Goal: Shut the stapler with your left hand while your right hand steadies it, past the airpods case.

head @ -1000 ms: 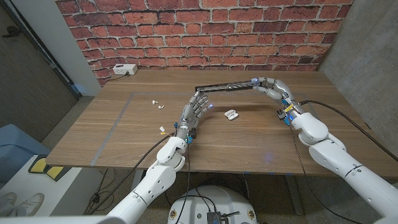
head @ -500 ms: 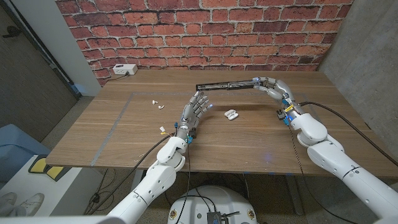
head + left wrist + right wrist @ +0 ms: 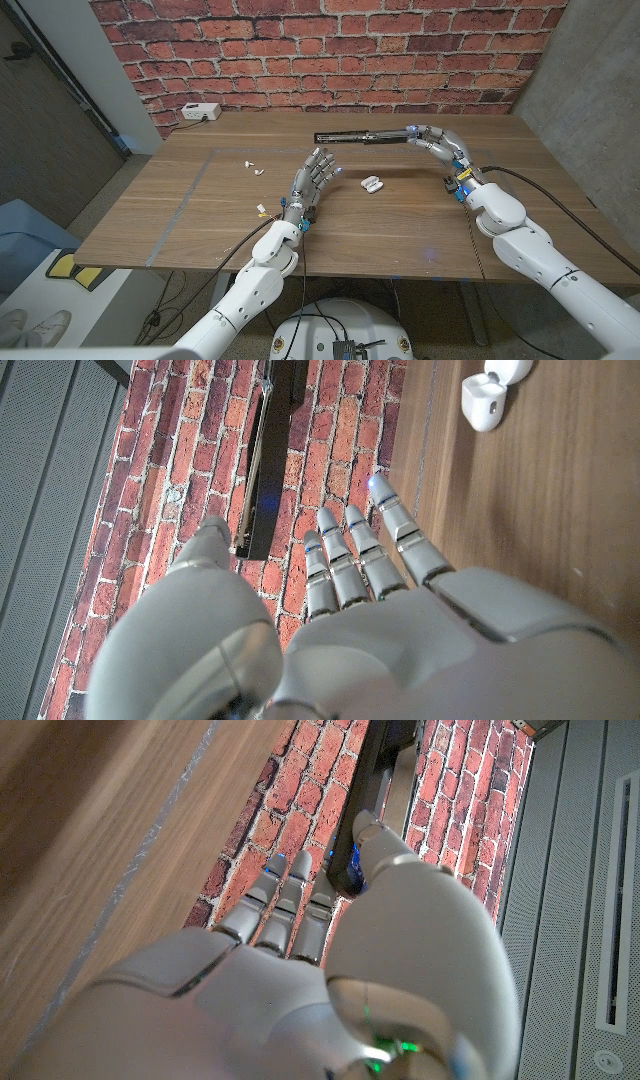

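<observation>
At the far left corner of the wooden bench [image 3: 200, 215], close to the brick wall [image 3: 330, 50], sits a small white box [image 3: 201, 112] with a cable. Nearer the middle-left of the bench top lie two small white earbuds [image 3: 252, 166], close together and well apart from everything else.

The left hand [image 3: 313, 180] comes next, standing over the bench centre with its fingers apart and reaching toward the wall, holding nothing. In the left wrist view the same hand [image 3: 350, 610] shows its palm side, its fingers [image 3: 395, 535] spread and free of any object, with the dark stapler [image 3: 268, 460] ahead of them and not touched.

Just right of the left hand, on the bench, lies the white airpods case [image 3: 372, 184] (its lid looks open, with two white parts side by side); the left wrist view catches it too [image 3: 490, 395].

Beyond the case, toward the wall, the stapler [image 3: 360, 136] stretches as a long dark bar roughly parallel to the bench's far edge. Its left end is free. Its right end meets the right hand [image 3: 435, 140], whose fingers close around it. Whether the stapler touches the bench along its length I cannot tell. In the right wrist view the right hand [image 3: 330, 950] has its fingertips [image 3: 290, 870] against the stapler's dark and silver body [image 3: 385, 780].
</observation>
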Tool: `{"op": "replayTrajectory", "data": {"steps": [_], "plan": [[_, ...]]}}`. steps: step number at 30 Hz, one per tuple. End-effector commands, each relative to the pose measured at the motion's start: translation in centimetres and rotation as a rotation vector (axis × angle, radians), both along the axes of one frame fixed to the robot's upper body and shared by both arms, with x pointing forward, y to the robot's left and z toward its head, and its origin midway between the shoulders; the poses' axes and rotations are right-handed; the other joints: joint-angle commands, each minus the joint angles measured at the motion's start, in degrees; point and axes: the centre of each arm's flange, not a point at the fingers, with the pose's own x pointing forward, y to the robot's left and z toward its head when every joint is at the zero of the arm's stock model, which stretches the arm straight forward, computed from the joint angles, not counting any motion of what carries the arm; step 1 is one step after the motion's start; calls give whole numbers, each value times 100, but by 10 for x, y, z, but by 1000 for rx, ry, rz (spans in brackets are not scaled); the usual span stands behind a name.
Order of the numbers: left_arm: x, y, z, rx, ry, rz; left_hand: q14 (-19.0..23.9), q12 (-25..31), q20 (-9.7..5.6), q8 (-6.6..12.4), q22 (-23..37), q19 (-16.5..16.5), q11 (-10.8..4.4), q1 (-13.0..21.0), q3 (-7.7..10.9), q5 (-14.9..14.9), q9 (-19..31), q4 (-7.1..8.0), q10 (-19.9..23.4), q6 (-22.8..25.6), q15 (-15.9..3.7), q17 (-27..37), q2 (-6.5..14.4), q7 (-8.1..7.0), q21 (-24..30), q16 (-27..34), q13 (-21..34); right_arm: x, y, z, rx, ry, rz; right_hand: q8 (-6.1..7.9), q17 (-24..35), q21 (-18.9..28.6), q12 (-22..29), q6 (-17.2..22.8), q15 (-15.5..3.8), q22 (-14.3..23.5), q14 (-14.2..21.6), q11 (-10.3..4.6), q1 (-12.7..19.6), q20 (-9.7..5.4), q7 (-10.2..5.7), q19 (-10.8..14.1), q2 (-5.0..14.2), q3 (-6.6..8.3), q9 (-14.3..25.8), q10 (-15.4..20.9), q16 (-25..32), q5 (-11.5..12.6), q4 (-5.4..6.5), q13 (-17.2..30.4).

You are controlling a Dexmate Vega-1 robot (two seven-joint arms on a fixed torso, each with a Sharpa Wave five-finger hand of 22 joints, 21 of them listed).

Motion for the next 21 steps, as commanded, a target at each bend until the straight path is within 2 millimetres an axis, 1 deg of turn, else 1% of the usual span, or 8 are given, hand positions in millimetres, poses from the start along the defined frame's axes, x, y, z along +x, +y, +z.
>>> {"op": "replayTrajectory", "data": {"steps": [1, 9, 11, 16, 17, 21], "plan": [[-5, -3, 2, -17, -25, 10, -63, 28, 2, 21, 3, -21, -8, -9, 27, -7, 11, -43, -49, -36, -260, 13, 11, -7, -32, -13, 5, -4, 2, 0, 28, 33, -4, 11, -15, 35, 346, 74, -993, 10, 164, -493, 15, 38, 71, 111, -35, 44, 5, 682, -30, 104, -13, 12], [-8, -7, 0, -44, -33, 7, -115, 26, -12, 10, 3, -23, -21, -9, 33, -12, 8, -52, -116, -118, -250, 11, 17, 15, -51, -1, -9, -3, 5, 0, 62, 58, 20, -8, -77, 37, 377, 127, -997, 9, 276, -487, 10, 27, 103, 133, -71, 93, -16, 724, -94, 192, -29, 4], [-8, -5, 0, -50, -36, 10, -123, 29, -12, 10, 4, -23, -20, -8, 34, -13, 7, -55, -124, -133, -253, 11, 17, 29, -55, 3, -12, -4, 6, 0, 65, 55, -1, -5, -79, 49, 394, 165, -998, 8, 311, -468, -7, 56, 123, 167, -110, 79, -22, 760, -94, 211, -31, -3], [-8, -4, 0, -66, -37, 19, -149, 51, -16, 3, 5, -21, 51, 17, 52, -17, -3, -74, -137, -223, -223, 10, 44, 162, -78, 28, -34, -4, 10, -2, 91, 75, 7, -12, -110, 64, 419, 219, -993, 7, 407, -432, -15, 62, 152, 221, -142, 102, -37, 829, -121, 278, -41, -31], [-8, -4, 0, -67, -39, 18, -161, 50, -16, -4, 6, -18, 55, 30, 63, -17, -7, -79, -158, -261, -213, 11, 60, 214, -82, 31, -40, -5, 11, -2, 92, 79, 3, -15, -118, 65, 423, 224, -988, 7, 420, -433, -19, 65, 156, 226, -150, 108, -40, 829, -131, 292, -42, -29], [-9, -3, 0, -65, -53, 17, -331, 24, -36, -48, 8, -96, 60, 77, 78, -23, -27, -109, -327, -514, -175, 12, 91, 219, -143, 12, -73, -6, 13, -2, 122, 106, 21, -23, -150, 64, 439, 249, -978, 6, 458, -420, -29, 77, 183, 232, -172, 134, -50, 855, -175, 348, -46, -35]]}}
